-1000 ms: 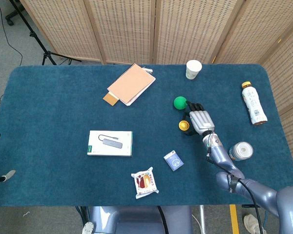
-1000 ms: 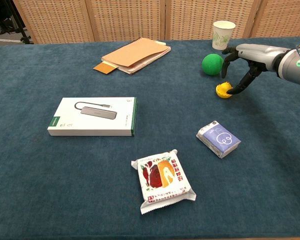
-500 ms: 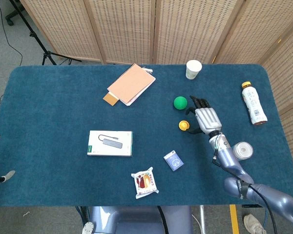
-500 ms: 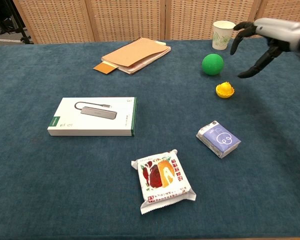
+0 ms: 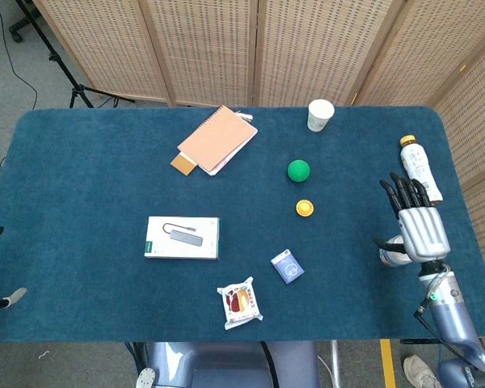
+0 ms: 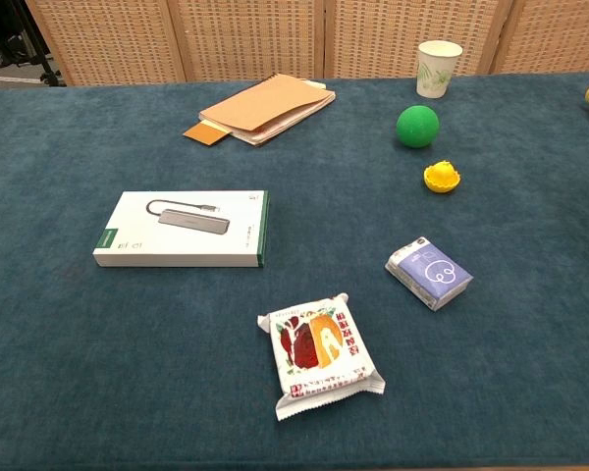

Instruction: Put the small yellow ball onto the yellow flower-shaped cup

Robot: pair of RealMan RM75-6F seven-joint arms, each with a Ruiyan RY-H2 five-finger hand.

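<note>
Right hand [image 5: 416,225] just pulled back to the worktop's right edge, fingers spread, empty. Small yellow ball [image 6: 441,173] now sits on the yellow flower-shaped cup [image 6: 441,183], right of centre, so basically done.

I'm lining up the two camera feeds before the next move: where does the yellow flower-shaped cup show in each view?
Head view: the yellow flower-shaped cup sits right of centre, just below the green ball.
Chest view: the same cup is in the upper right, below and slightly right of the green ball.
Shared landmark: the white paper cup, at the far table edge beyond the ball.
</note>
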